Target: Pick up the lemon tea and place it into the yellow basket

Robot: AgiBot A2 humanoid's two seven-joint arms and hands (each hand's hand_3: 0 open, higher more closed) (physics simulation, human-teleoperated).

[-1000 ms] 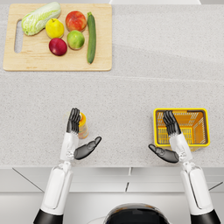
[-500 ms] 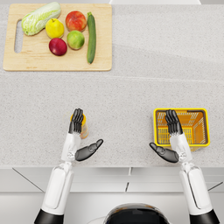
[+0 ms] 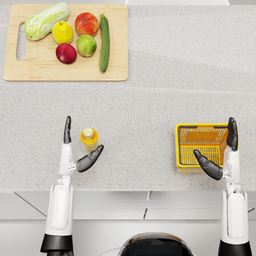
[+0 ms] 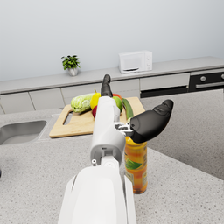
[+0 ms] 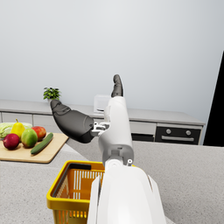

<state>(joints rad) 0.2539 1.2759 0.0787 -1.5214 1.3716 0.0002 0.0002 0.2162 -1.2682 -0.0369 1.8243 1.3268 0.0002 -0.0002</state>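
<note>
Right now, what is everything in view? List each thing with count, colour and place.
Counter: one, grey speckled, under everything.
Cutting board: one, light wood, far left.
Cabbage: one, pale green, on the board.
Pear: one, yellow, on the board.
Peach: one, red-orange, on the board.
Plum: one, dark red, on the board.
Apple: one, green, on the board.
Cucumber: one, dark green, board's right side.
Lemon tea: one bottle, orange-yellow, upright, near left.
Basket: one, yellow, near right.
Left hand: dark, open around the bottle.
Right hand: dark, open over the basket.
</note>
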